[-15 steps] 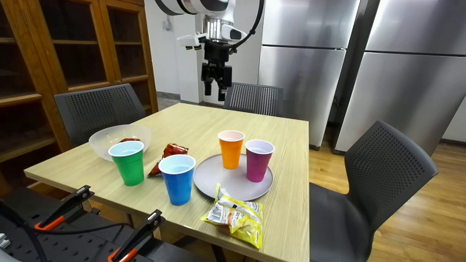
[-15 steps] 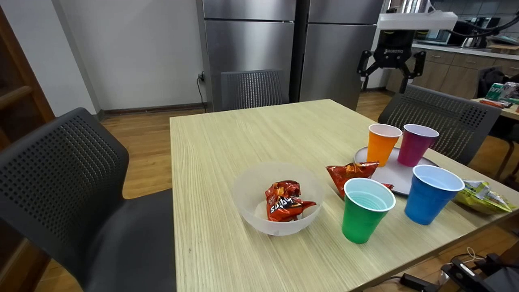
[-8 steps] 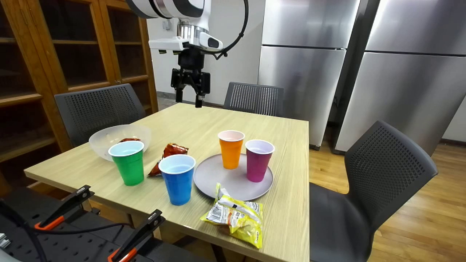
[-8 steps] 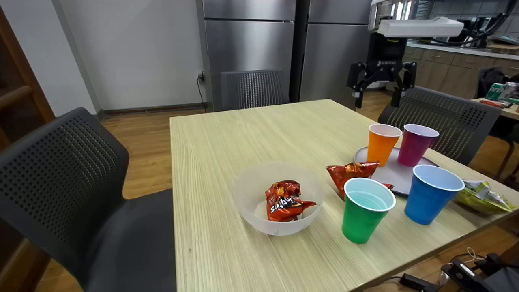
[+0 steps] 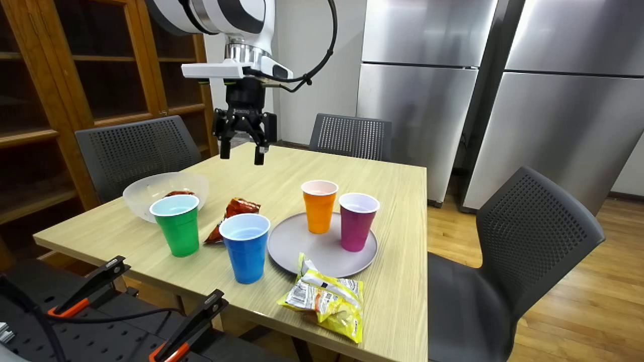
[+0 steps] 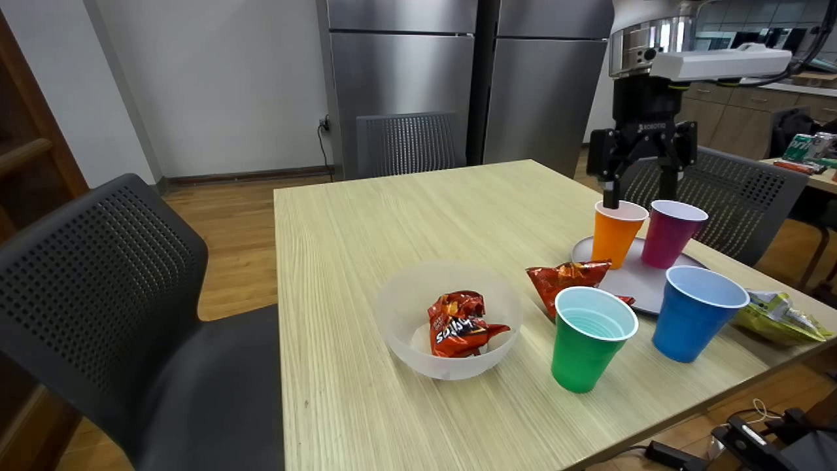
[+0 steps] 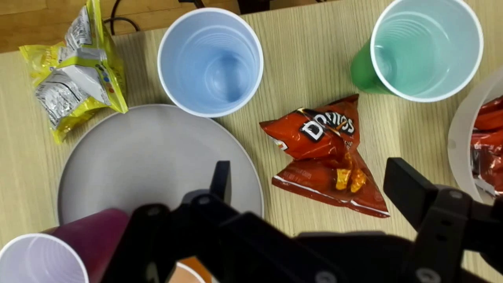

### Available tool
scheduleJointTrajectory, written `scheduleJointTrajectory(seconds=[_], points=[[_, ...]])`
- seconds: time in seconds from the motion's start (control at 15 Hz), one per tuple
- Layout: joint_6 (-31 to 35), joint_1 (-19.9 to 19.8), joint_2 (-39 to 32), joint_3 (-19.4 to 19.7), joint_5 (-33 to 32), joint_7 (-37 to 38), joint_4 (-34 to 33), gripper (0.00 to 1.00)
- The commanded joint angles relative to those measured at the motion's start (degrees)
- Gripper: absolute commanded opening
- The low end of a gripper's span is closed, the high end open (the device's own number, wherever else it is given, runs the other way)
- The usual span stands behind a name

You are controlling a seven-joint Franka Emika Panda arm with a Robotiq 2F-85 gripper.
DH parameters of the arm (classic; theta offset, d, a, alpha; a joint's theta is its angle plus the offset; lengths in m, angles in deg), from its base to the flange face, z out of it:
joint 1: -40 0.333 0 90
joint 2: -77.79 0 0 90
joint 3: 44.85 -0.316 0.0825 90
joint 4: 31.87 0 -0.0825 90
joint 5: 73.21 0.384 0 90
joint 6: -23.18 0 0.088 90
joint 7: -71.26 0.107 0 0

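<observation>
My gripper [image 5: 242,157] hangs open above the table with nothing between its fingers. In the wrist view a crumpled red Doritos bag [image 7: 318,135] lies below and just ahead of the spread fingers [image 7: 408,188]. Beside that bag a grey plate [image 5: 284,246] carries an orange cup [image 5: 320,211] and a purple cup [image 5: 356,226]. A blue cup [image 5: 246,256] and a green cup [image 5: 180,231] stand upright near the table's edge. Another red bag [image 6: 460,327] sits inside a frosted bowl [image 6: 402,340]. In the wrist view the orange cup is mostly hidden behind the gripper.
A yellow snack bag [image 5: 329,301] lies by the plate at the table corner. Dark chairs [image 5: 528,251] surround the wooden table [image 6: 366,229]. Clamps [image 5: 191,322] with orange parts hold to a black surface in front. Glass-door cabinets [image 5: 100,60] and steel refrigerators [image 5: 417,110] stand behind.
The arm has come lower and moved toward the left in an exterior view, over the tabletop near the red bag. The jaws stay open. Cups, bags, plate and bowl have not moved.
</observation>
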Motion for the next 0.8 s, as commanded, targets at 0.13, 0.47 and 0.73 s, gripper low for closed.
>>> scheduleJointTrajectory(seconds=[0.13,0.47,0.73], points=[[1.25,0.14,2.15,-1.04,-1.52,-0.57,3.84,1.00],[5.07,1.48,-0.75,-1.80,-3.32,3.06,3.83,1.00],[8.63,2.74,-4.77,-2.33,-2.74,5.88,2.29,1.00]])
